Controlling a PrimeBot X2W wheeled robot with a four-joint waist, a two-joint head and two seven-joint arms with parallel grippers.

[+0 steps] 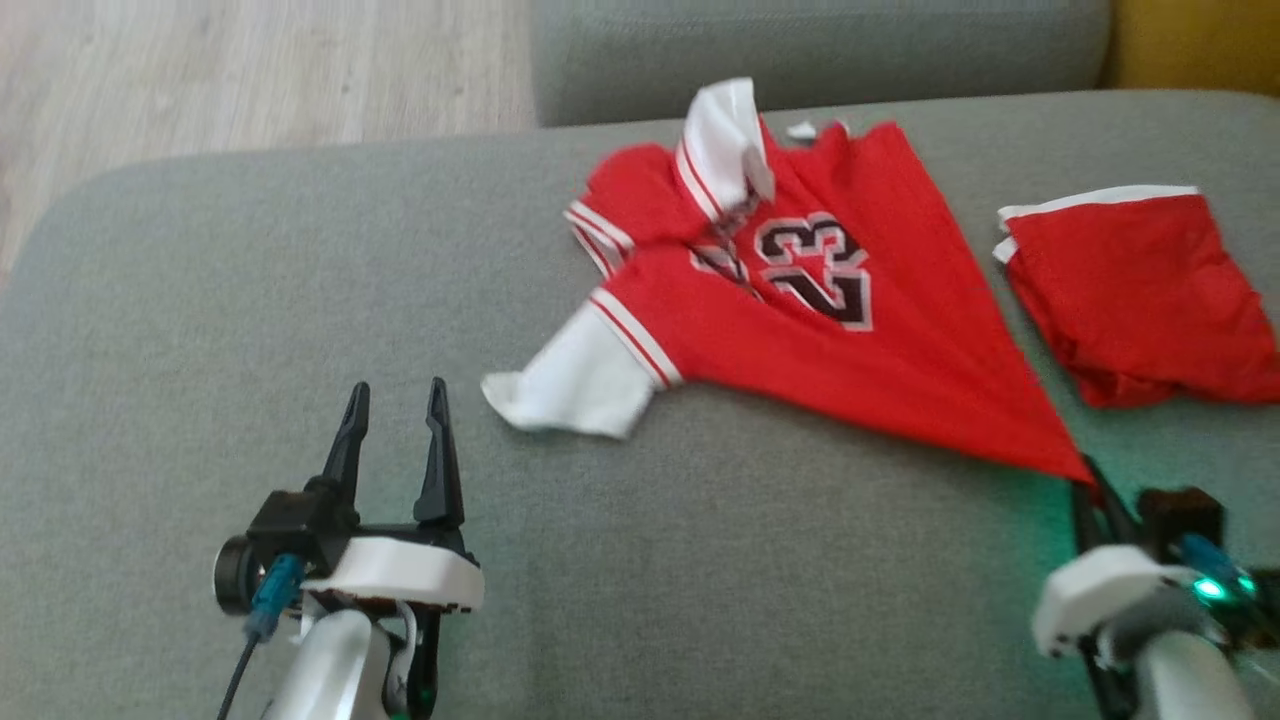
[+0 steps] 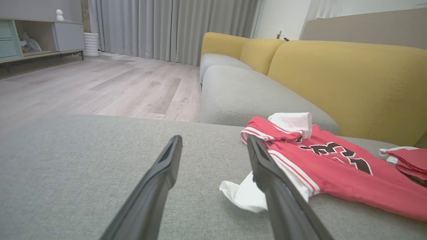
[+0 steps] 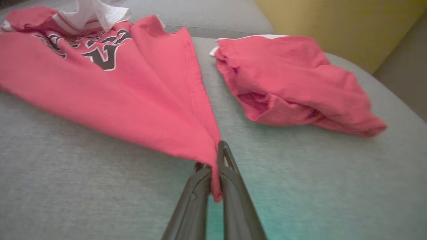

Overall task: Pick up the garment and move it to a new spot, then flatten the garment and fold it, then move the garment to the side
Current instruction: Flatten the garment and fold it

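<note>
**Head view:** The jersey (image 1: pixel 800 330) carries a large "23" (image 1: pixel 815 268) in black numerals edged in white, and no other writing can be read. It is red, with white sleeves trimmed in red stripes. It lies rumpled on the grey sofa (image 1: pixel 250 300), from centre to right of the frame. One sleeve is flopped over its top and the other is spread toward the lower left. Its hem is drawn to a sharp point at the lower right. There the right gripper (image 1: pixel 1085 480) has its fingers pressed together, pinching that corner. The left gripper (image 1: pixel 397 395) is at the lower left with its fingers spread and nothing between them, near the white sleeve but apart from it. A red bundle (image 1: pixel 1140 290) with a white edge lies at the right edge, just beside the jersey.

**Left wrist view:** The left gripper (image 2: pixel 214 140) stands open above bare sofa. The jersey (image 2: pixel 333 173) lies to the right, its numerals too foreshortened to read. Its white sleeve shows partly behind the right-hand finger. The red bundle (image 2: pixel 408 161) is at the far right, with a yellow backrest (image 2: pixel 350 80) behind it.

**Right wrist view:** The right gripper (image 3: pixel 211 156) is clamped on the jersey (image 3: pixel 116 86) at its pointed corner, and the cloth fans out to the upper left. Part of the numerals shows there, unreadable. The red bundle (image 3: pixel 293 76) sits at the upper right, apart from the jersey.
</note>
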